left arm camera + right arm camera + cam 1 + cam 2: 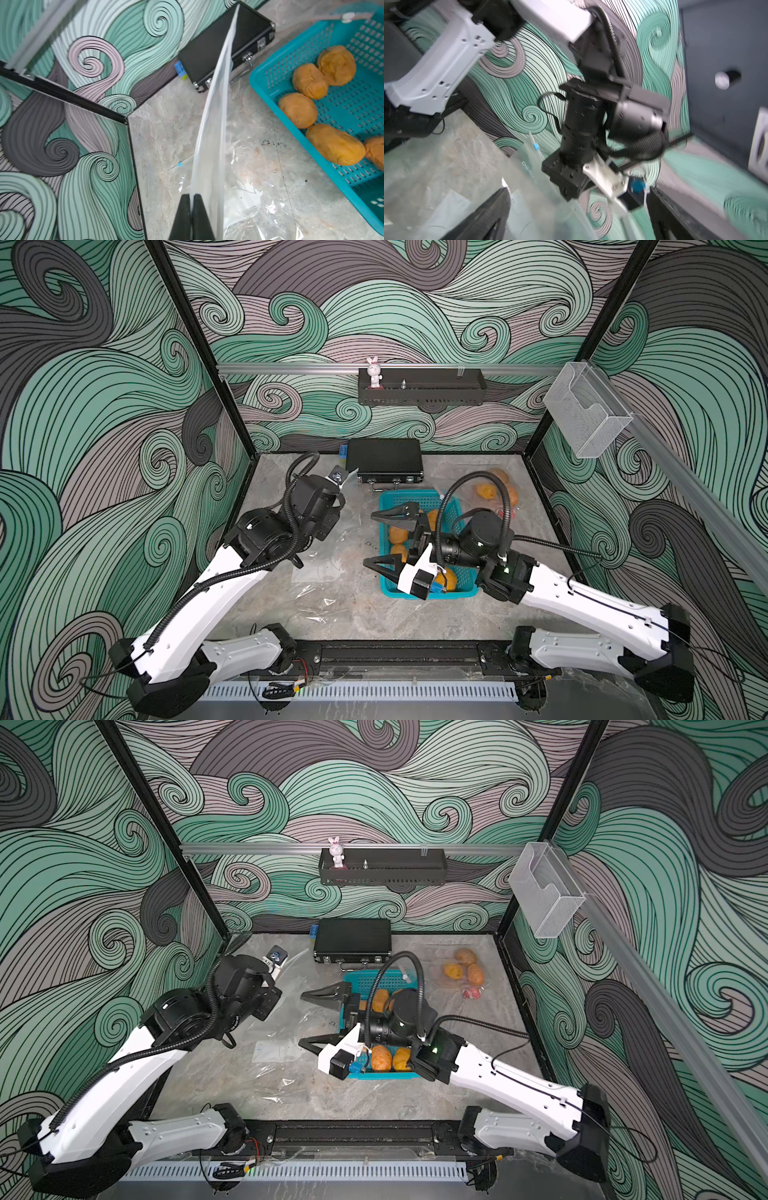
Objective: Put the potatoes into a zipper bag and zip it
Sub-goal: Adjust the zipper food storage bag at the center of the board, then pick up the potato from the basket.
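Several orange-tan potatoes lie in a teal basket; the right arm hides some of them in both top views. A clear zipper bag lies on the table left of the basket. My left gripper is shut on the edge of another, held up off the table. In the top views its fingers are hidden under the wrist. My right gripper hangs wide open over the basket's left rim. It faces the bag and grips nothing. The right wrist view is blurred.
A black case lies at the back of the table, just behind the basket. Another clear bag with potatoes rests at the back right. A black wall shelf carries a rabbit figure. Patterned walls close in three sides.
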Robot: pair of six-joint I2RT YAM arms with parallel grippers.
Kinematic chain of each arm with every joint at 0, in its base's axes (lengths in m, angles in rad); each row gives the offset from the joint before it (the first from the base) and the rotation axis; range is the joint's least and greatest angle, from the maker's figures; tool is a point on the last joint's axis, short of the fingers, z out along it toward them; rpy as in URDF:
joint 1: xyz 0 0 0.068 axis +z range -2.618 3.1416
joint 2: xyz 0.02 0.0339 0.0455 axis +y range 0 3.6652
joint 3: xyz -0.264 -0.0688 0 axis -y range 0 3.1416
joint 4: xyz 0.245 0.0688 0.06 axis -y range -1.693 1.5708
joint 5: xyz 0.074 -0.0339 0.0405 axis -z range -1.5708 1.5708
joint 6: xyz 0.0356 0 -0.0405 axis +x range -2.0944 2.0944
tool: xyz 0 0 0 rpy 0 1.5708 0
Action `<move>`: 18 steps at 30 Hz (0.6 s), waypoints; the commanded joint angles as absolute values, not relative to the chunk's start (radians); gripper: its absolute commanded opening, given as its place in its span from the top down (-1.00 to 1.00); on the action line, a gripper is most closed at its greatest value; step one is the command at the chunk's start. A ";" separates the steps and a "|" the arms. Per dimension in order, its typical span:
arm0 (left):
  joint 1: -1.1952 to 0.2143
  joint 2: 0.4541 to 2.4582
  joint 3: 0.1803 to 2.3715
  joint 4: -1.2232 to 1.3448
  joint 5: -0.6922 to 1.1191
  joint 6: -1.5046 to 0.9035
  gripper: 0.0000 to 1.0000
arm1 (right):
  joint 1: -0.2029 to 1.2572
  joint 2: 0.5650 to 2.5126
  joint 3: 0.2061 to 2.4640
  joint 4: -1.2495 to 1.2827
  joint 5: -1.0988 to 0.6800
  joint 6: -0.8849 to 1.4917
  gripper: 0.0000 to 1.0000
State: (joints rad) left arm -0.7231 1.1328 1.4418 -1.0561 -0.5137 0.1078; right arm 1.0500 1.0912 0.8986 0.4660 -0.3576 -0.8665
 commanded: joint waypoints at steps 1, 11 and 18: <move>-0.729 1.181 1.387 -1.012 -0.275 0.019 1.00 | 1.007 1.036 0.777 0.656 0.003 -0.242 -0.99; -0.721 1.151 1.163 -0.753 0.063 -0.188 1.00 | 0.787 0.966 0.778 0.014 0.038 0.690 -0.90; -0.709 1.161 1.117 -0.723 0.056 -0.206 1.00 | 0.679 1.066 0.879 -0.272 -0.120 0.667 -0.91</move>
